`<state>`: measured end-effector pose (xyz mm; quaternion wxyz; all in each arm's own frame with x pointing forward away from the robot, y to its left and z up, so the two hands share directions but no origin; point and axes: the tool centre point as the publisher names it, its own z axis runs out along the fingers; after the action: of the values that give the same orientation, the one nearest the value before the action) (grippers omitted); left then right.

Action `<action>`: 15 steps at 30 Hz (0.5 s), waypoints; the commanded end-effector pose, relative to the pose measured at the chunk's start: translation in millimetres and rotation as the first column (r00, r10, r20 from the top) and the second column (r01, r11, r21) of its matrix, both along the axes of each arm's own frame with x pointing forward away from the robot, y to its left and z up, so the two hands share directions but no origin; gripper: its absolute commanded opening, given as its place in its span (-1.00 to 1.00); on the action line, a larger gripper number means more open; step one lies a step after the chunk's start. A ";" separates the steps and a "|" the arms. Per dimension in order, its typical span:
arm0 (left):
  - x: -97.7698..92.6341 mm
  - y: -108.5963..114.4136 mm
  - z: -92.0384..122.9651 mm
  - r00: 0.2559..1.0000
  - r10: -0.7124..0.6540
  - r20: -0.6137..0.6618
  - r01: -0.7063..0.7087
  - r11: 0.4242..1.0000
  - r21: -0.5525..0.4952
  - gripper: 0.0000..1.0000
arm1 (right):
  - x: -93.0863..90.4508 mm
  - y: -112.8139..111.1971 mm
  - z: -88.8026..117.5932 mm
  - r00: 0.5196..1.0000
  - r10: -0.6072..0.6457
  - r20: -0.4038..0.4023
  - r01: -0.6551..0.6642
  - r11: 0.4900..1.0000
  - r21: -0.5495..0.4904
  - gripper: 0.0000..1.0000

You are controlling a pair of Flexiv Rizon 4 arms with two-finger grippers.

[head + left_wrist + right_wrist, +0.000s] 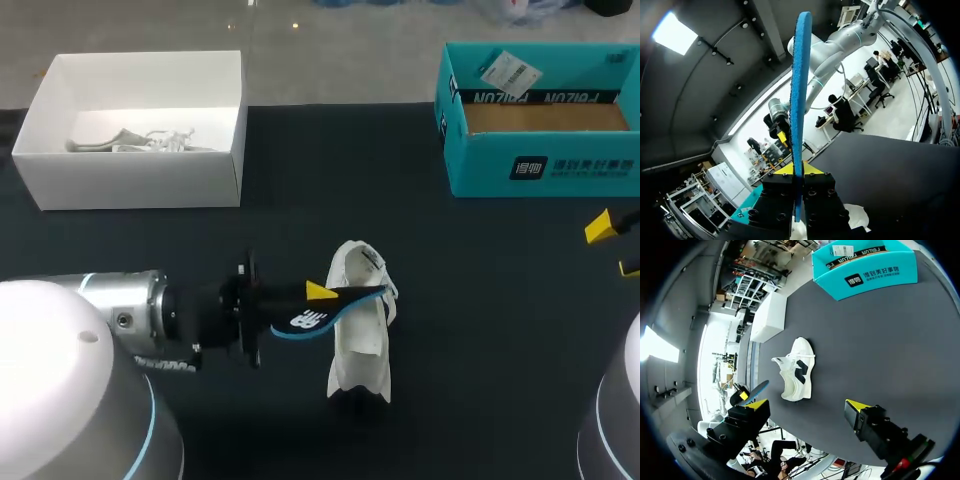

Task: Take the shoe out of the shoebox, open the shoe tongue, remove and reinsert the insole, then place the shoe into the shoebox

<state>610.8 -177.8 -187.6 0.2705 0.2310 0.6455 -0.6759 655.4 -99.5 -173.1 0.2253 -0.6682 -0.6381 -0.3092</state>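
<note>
You are pinching the insole in your left gripper over the shoe lying on the table, right gripper gaping wide, so reinserting it is probably coming next.

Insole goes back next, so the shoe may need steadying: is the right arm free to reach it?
Probably yes: the right gripper is open and empty, with only table surface between it and the shoe.

Head view looks down from behind; the right wrist view, lower, shares the shoe.
</note>
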 end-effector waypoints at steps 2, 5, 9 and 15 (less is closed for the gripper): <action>-4.6 4.2 2.3 1.000 0.004 0.000 -0.004 1.000 0.003 -1.00 | -1.8 0.5 0.0 1.000 -0.003 0.001 0.003 1.000 -0.002 1.00; -4.6 4.2 2.3 1.000 0.004 0.000 -0.004 1.000 0.003 -1.00 | -1.8 0.5 0.0 1.000 -0.003 0.001 0.003 1.000 -0.002 1.00; -4.6 4.2 2.3 1.000 0.004 0.000 -0.004 1.000 0.003 -1.00 | -1.8 0.5 0.0 1.000 -0.003 0.001 0.003 1.000 -0.002 1.00; -23.4 12.0 -12.5 0.999 -0.031 0.018 0.029 0.997 0.066 -1.00 | -1.8 0.5 0.0 1.000 -0.003 0.001 0.003 1.000 -0.002 1.00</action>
<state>595.9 -173.4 -199.5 0.2589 0.2575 0.6595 -0.6571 655.0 -99.5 -173.1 0.2252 -0.6681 -0.6380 -0.3097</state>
